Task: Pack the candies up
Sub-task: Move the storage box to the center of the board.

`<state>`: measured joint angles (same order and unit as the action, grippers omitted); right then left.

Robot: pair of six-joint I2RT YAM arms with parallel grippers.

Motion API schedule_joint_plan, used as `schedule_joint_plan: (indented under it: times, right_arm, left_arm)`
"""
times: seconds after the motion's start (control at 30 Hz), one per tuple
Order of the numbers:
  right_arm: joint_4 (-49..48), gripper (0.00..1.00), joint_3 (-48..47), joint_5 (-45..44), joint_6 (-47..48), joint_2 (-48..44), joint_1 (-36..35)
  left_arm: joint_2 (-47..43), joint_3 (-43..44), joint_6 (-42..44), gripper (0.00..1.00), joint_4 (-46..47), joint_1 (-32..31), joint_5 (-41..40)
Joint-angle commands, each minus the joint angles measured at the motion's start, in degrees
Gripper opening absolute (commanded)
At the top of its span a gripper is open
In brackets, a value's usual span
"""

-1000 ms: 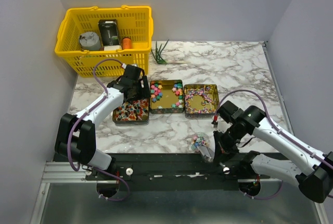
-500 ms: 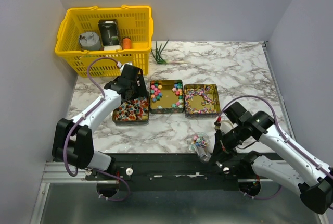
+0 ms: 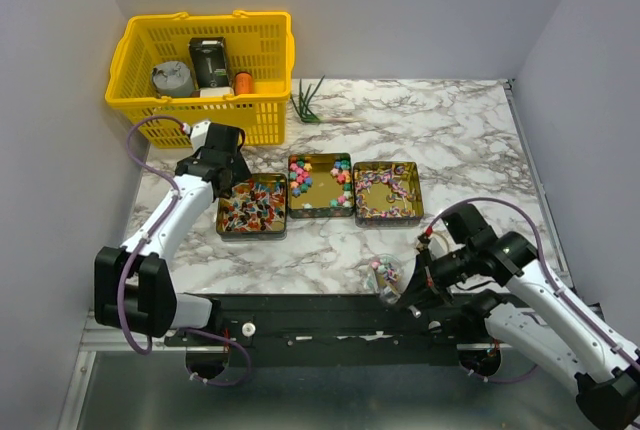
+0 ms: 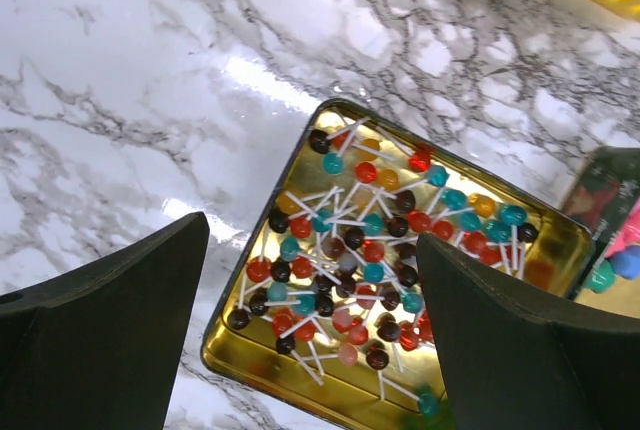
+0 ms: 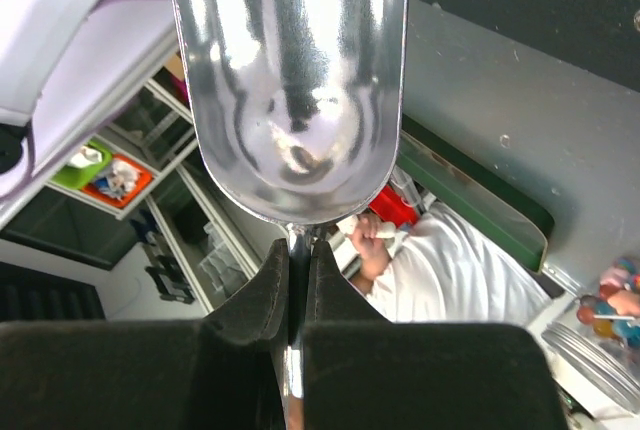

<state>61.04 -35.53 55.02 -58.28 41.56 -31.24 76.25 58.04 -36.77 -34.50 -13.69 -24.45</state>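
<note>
Three square gold tins lie in a row mid-table, each with candies in it. The left tin (image 3: 252, 210) holds lollipop candies (image 4: 370, 250), the middle tin (image 3: 320, 186) loose mixed sweets, and the right tin (image 3: 386, 192) purple-striped ones. A small clear jar (image 3: 384, 272) near the front edge holds a few more candies (image 5: 612, 290). My left gripper (image 3: 222, 168) hovers open and empty over the left tin's far-left corner (image 4: 312, 235). My right gripper (image 3: 418, 285) is shut on the thin handle (image 5: 297, 270) of an empty metal scoop (image 5: 290, 80), just right of the jar.
A yellow basket (image 3: 200, 70) with a few items stands at the back left, close behind my left gripper. A green sprig (image 3: 308, 102) lies beside it. The black front rail (image 3: 320, 315) runs just below the jar and scoop.
My left gripper has drawn back up and to the left off the lollipop tin, its jaws spreading wider. My right arm has carried the scoop slightly higher beside the jar.
</note>
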Motion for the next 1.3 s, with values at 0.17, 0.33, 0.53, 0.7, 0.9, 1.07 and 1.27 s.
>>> schedule_joint_plan:
  times: [0.17,0.33,0.53,0.7,0.9,1.07,1.27]
  right_arm:
    - [-0.6,0.01,-9.0,-3.4,9.1,7.3,0.5]
    - [4.1,0.01,-18.9,-9.4,19.8,15.6,0.6]
    - [2.3,0.01,-26.0,-11.6,25.2,23.8,0.6]
    - [-1.5,0.01,-28.8,-13.5,27.3,29.8,0.7]
    - [-6.7,0.01,-28.5,-12.7,28.0,33.8,0.5]
    - [-10.1,0.01,-28.1,-12.1,27.4,36.3,0.1]
    - [-12.0,0.01,-29.2,-12.4,27.7,39.6,-0.3]
  left_arm:
    - [4.3,-1.2,-1.6,0.96,-2.7,5.5,2.5]
    - [6.5,-1.4,-1.3,0.86,-3.2,7.7,5.8]
    - [8.4,-2.4,-1.0,0.79,-5.7,7.8,7.0]
    - [9.4,-3.3,-1.2,0.66,-5.2,7.8,8.9]
    - [12.8,-1.2,-0.8,0.51,-4.8,7.8,10.5]
    - [15.8,1.4,-1.6,0.43,-3.8,7.8,11.6]
    - [19.3,4.9,-2.2,0.32,-3.2,7.8,12.6]
